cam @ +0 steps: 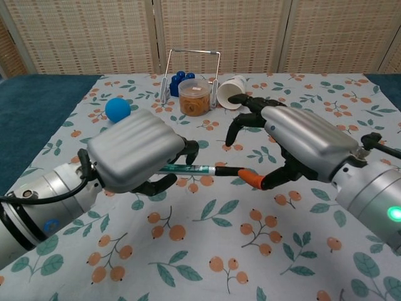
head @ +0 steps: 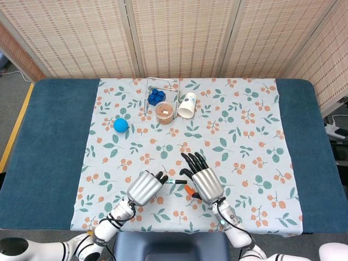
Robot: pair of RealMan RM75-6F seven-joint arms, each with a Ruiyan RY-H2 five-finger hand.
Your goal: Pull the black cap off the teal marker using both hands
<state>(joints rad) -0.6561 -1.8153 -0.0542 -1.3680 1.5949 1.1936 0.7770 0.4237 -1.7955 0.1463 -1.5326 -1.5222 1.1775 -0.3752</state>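
The left hand (cam: 135,157) grips the teal marker (cam: 188,169) above the near middle of the tabletop (head: 49,136), its black cap (cam: 227,170) pointing at the right hand (cam: 301,141), whose fingers (cam: 241,122) are spread apart, holding nothing. The floral cloth (head: 244,125) lies bare to the right. A blue ball (head: 120,125), paper cup (head: 186,104) and snack tub (head: 163,112) sit far back, before woven screens (head: 179,32).

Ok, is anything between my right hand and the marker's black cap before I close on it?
Nothing visible. The left hand holds the teal marker clear of the tablecloth, and the right hand sits open at the black cap end. The containers and the blue ball lie farther back.
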